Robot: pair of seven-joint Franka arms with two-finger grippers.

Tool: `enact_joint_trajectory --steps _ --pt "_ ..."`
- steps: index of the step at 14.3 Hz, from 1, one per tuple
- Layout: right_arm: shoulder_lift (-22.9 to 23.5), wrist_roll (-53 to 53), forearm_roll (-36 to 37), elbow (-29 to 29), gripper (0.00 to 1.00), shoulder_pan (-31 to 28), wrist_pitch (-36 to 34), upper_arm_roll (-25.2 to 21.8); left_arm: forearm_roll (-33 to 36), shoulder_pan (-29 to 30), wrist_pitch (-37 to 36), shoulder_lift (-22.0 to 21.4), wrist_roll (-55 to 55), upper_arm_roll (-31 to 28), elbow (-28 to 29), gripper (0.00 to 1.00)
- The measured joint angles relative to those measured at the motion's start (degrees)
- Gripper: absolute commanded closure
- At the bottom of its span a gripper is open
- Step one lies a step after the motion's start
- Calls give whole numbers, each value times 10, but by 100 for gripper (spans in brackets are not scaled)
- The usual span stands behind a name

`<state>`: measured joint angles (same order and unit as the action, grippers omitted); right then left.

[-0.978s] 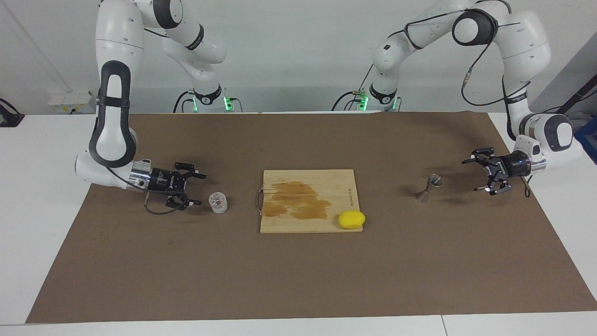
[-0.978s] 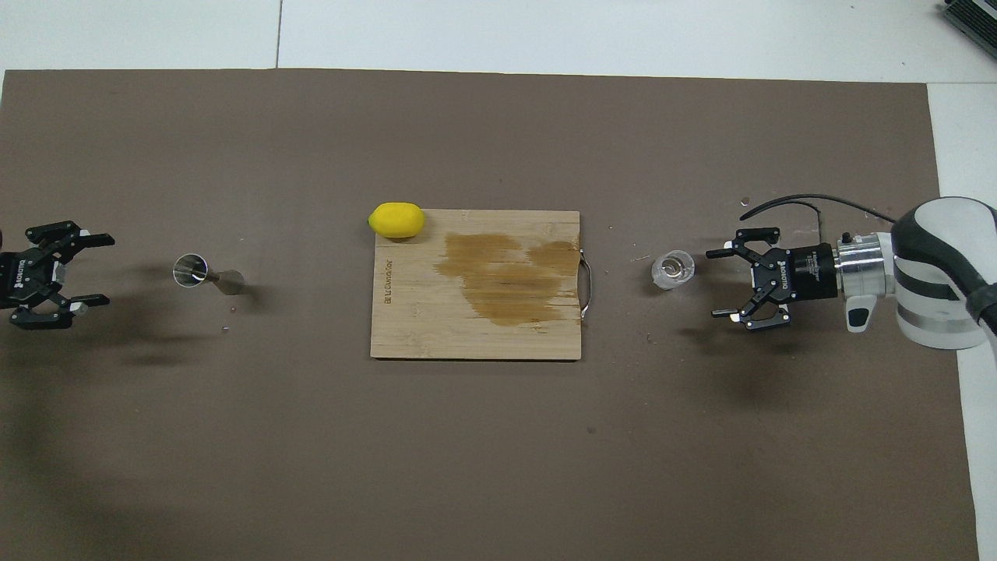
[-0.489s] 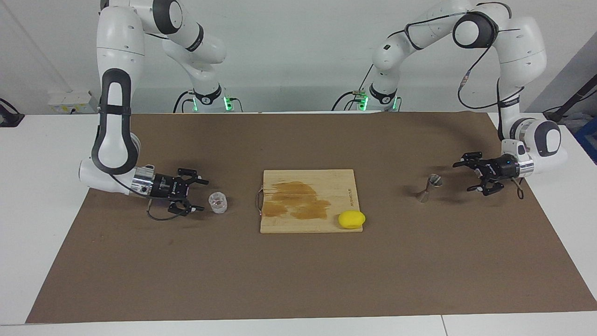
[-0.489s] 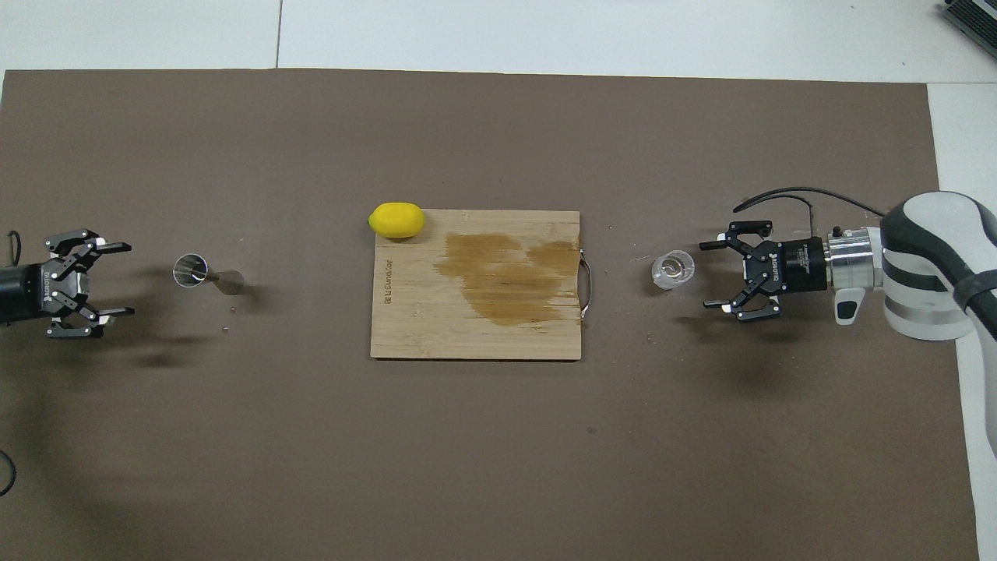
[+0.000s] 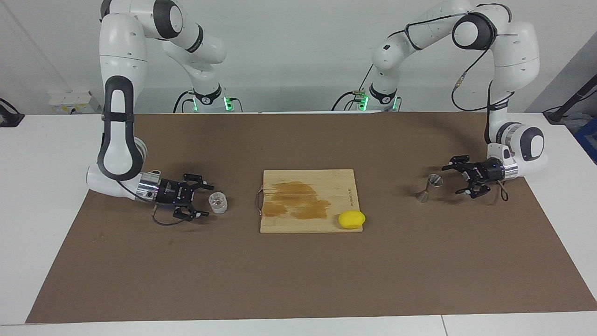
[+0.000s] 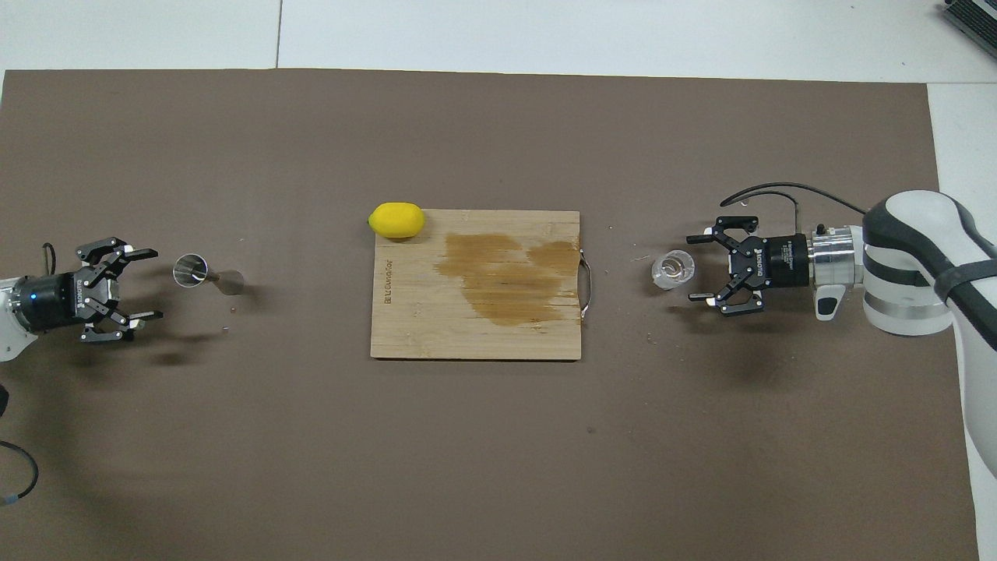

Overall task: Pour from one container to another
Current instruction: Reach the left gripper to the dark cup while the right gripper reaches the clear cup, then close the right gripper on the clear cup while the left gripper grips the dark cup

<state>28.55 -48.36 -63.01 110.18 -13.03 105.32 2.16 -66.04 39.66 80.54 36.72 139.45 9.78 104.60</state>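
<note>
A small clear glass cup stands on the brown mat toward the right arm's end of the table. My right gripper lies level and low beside it, open, with its fingertips just reaching the cup's side and nothing held. The silver hourglass jigger stands upright toward the left arm's end. Beside the jigger my left gripper is open and empty, a short gap away from it.
Between the two containers lies a wooden cutting board with a brown stain and a metal handle facing the cup. A yellow lemon sits at the board's corner farthest from the robots. The brown mat covers the table.
Both grippers have come down and moved inward toward their containers: the right one up to the glass cup, the left one closer to the jigger. Both stayed open.
</note>
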Motion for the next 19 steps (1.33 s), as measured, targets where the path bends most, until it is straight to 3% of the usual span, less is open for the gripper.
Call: enact_joint_trajectory --steps 19 --pt "14 16 -6 1 5 10 0 12 -43 -45 17 0 25 4 23 0"
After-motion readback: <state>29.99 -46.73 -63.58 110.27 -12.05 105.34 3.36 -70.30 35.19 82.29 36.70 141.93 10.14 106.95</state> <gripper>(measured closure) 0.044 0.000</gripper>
